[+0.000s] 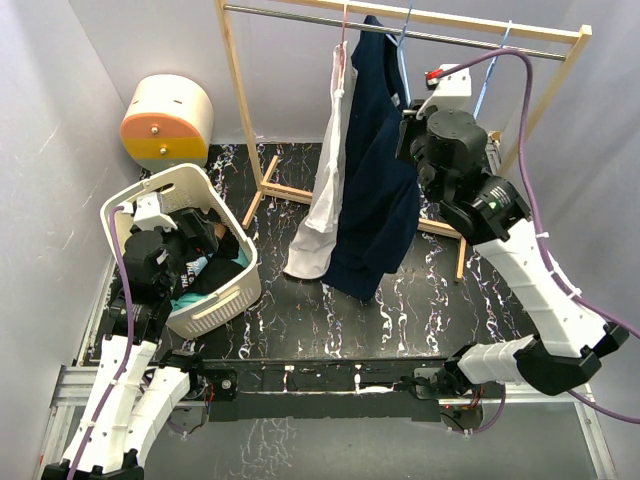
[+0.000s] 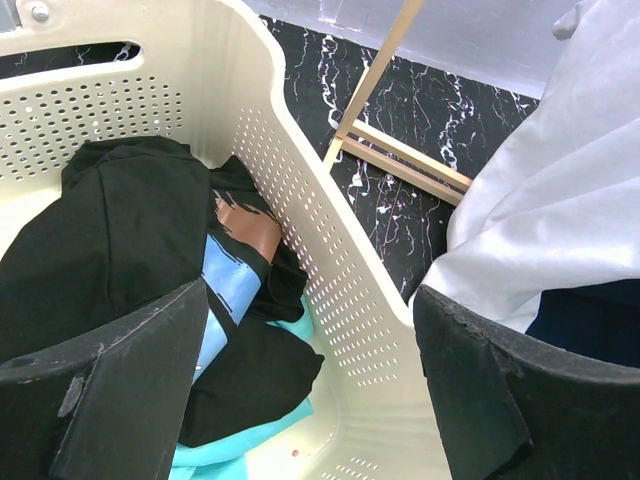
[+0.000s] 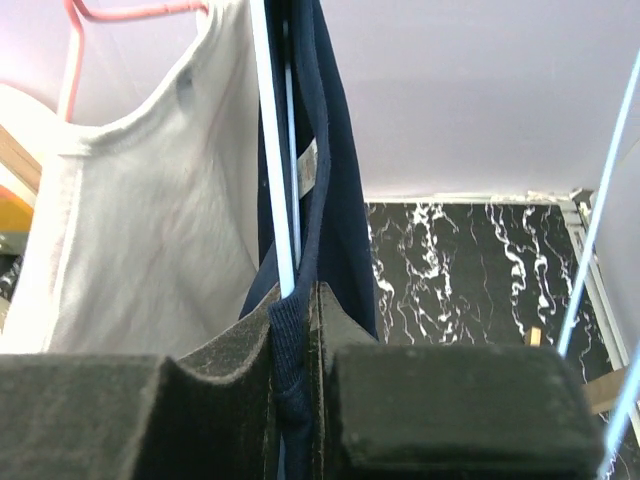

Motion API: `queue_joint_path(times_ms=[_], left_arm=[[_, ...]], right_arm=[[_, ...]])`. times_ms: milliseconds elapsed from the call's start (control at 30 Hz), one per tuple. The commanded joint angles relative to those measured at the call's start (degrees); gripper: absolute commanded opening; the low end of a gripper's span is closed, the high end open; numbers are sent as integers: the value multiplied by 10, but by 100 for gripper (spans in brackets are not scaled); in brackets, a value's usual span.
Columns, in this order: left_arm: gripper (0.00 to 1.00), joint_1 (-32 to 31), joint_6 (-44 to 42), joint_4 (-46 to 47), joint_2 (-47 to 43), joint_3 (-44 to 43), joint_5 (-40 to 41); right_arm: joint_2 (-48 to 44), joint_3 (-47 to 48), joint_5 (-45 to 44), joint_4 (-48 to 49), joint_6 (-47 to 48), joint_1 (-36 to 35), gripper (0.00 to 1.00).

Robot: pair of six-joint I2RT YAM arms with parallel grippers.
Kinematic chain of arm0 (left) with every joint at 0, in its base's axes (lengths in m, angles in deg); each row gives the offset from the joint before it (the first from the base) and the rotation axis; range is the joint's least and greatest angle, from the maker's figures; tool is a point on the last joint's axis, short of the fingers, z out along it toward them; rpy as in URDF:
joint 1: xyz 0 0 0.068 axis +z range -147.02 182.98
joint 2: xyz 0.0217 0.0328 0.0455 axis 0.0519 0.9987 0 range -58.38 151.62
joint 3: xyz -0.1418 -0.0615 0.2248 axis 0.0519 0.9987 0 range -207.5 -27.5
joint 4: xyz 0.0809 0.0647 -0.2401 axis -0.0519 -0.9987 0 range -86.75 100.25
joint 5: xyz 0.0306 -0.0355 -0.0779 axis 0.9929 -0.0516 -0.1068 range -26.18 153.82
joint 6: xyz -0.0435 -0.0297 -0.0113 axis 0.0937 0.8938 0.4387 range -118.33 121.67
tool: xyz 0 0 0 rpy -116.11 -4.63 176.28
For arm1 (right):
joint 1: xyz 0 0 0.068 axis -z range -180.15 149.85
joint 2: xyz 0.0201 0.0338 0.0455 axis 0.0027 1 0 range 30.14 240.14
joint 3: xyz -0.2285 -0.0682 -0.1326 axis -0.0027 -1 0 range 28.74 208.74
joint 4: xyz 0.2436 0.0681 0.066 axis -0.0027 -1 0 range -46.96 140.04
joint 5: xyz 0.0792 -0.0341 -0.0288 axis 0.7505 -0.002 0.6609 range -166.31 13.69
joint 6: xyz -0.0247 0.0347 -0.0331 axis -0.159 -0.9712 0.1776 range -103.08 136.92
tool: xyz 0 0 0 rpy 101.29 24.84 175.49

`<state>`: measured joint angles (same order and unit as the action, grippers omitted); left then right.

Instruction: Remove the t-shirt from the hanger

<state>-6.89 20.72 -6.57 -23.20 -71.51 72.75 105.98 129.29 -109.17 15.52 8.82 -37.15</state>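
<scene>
A navy t-shirt (image 1: 378, 190) hangs from a pale blue hanger (image 1: 402, 45) on the rack's rail. A white top (image 1: 325, 190) hangs beside it on a pink hanger (image 1: 344, 40). My right gripper (image 1: 408, 130) is shut on the navy shirt's ribbed edge (image 3: 292, 350), right beside the pale hanger wire (image 3: 272, 160). The white top (image 3: 140, 230) shows to its left. My left gripper (image 1: 190, 245) is open and empty, low over the laundry basket (image 1: 235, 290); its fingers (image 2: 100, 400) frame the basket's wall (image 2: 340, 300).
The basket holds black, blue and teal clothes (image 2: 150, 260). The wooden rack (image 1: 240, 110) stands on the black marbled floor (image 1: 420, 300), with another empty blue hanger (image 1: 492, 70) at its right. A cream and orange container (image 1: 165, 120) sits at the back left.
</scene>
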Motion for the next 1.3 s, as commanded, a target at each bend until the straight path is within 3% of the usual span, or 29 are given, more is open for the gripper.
queue_joint_path(times_ms=[0, 167, 400, 533, 700, 900, 1067, 1267], left_arm=[[81, -1, -5, 10, 1, 4, -12], [81, -2, -11, 20, 2, 5, -32], [84, -2, -22, 83, 12, 9, -137], [84, -3, -14, 137, 44, -24, -242], [84, -6, 16, 181, 128, -141, -412], [83, -7, 118, 271, 241, -283, -631], [83, -48, 243, 401, 304, -361, -707], [83, -146, 142, 274, 355, -468, -681]], right_arm=[[-34, 16, -8, 139, 31, 2, 8], [-34, 40, 28, 49, -3, 2, 8], [-100, 36, 130, -119, -43, 2, 8], [-146, 37, 228, -196, -50, 2, 8], [-175, 41, 418, -263, -60, 2, 8], [-191, 6, 609, -269, -56, 2, 8], [-197, -22, 678, -244, -50, 2, 8], [-186, -21, 687, -196, -52, 2, 8]])
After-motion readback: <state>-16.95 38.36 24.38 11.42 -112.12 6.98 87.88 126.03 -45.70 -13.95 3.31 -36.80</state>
